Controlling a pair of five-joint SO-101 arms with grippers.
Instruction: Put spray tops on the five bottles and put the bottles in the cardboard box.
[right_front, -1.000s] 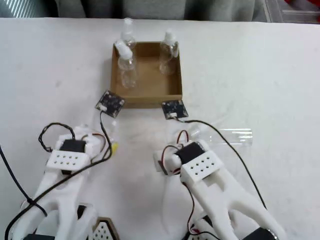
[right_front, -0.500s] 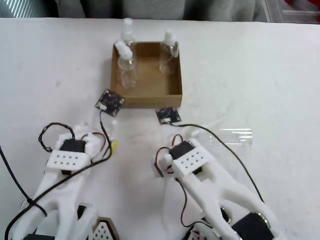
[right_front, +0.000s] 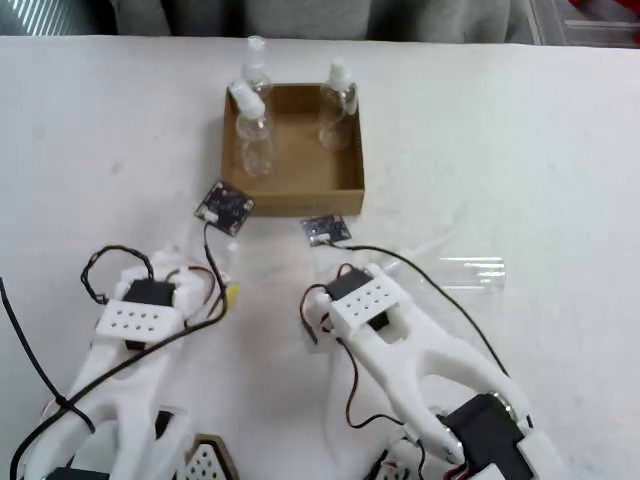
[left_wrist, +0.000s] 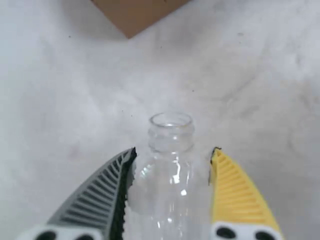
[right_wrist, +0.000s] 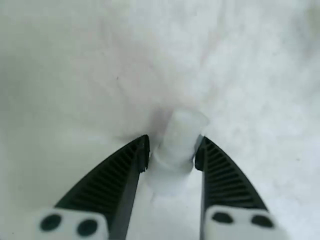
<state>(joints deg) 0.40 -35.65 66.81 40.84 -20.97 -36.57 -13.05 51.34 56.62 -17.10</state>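
My left gripper (left_wrist: 172, 152) is shut on a clear bottle (left_wrist: 170, 170) that has an open neck and no top. It holds the bottle just above the table, in front of the cardboard box (right_front: 345, 185). My right gripper (right_wrist: 171, 142) is shut on a white spray top (right_wrist: 177, 142) over bare table, to the right of the left arm (right_front: 140, 315). Two capped bottles (right_front: 252, 135) (right_front: 337, 103) stand in the box. A third capped bottle (right_front: 256, 65) stands at its far left corner; I cannot tell whether inside or behind.
A clear bottle (right_front: 468, 272) lies on its side on the table, right of the right arm (right_front: 372, 300). Two small dark circuit boards (right_front: 224, 206) (right_front: 325, 230) on wires hang near the box's front wall. The white table is open to the left and right.
The right arm has swung left, toward the left arm, with the spray top in its gripper. The left arm and its bottle have stayed put.
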